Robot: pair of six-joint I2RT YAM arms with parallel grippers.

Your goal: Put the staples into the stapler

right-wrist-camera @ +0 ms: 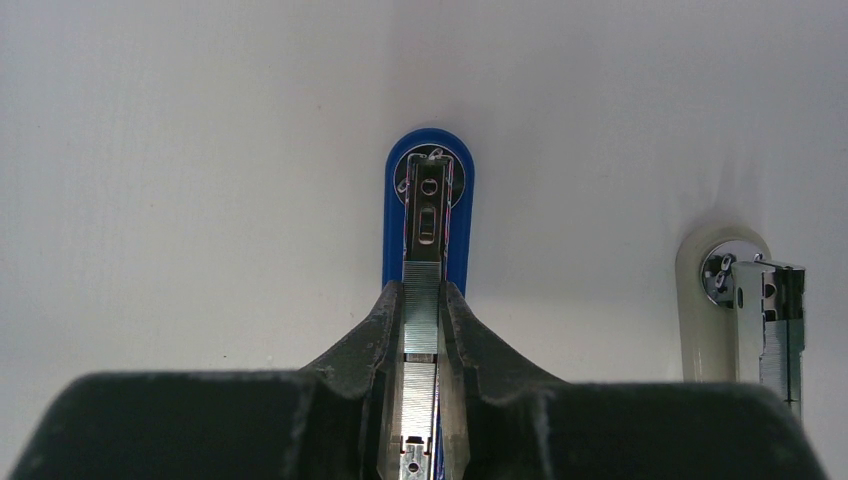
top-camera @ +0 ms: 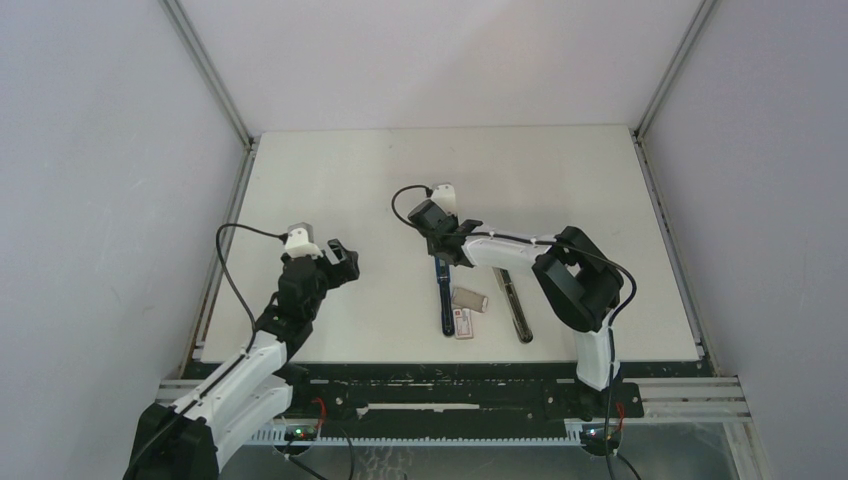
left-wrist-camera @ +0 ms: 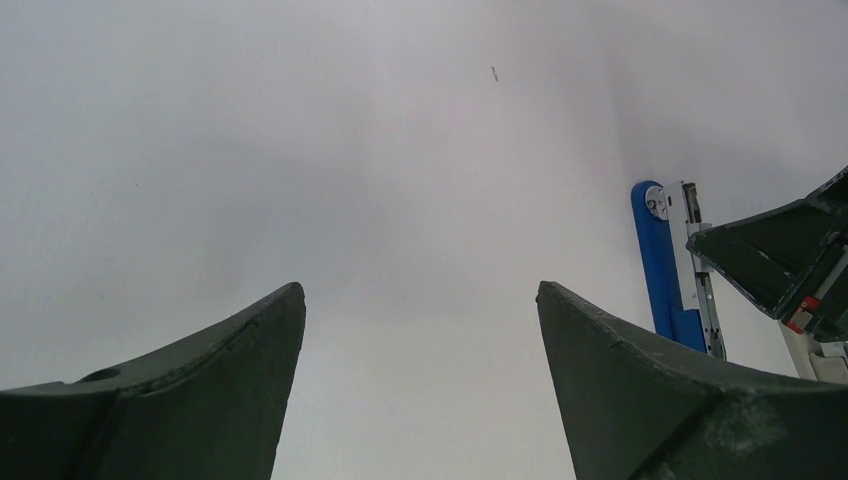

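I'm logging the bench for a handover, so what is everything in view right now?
blue stapler: one, blue, opened flat, mid-table.
second stapler: one, cream with metal, right of the blue one.
staple strip: one, silver, in the right end effector, lined up over the blue stapler.
staple box: one, red and white, between the staplers.
inner tray: one, grey, just beyond the box.
table: one, white.
left end effector: one, dark, open, empty, left of the staplers.
right end effector: one, dark, shut on the staple strip.
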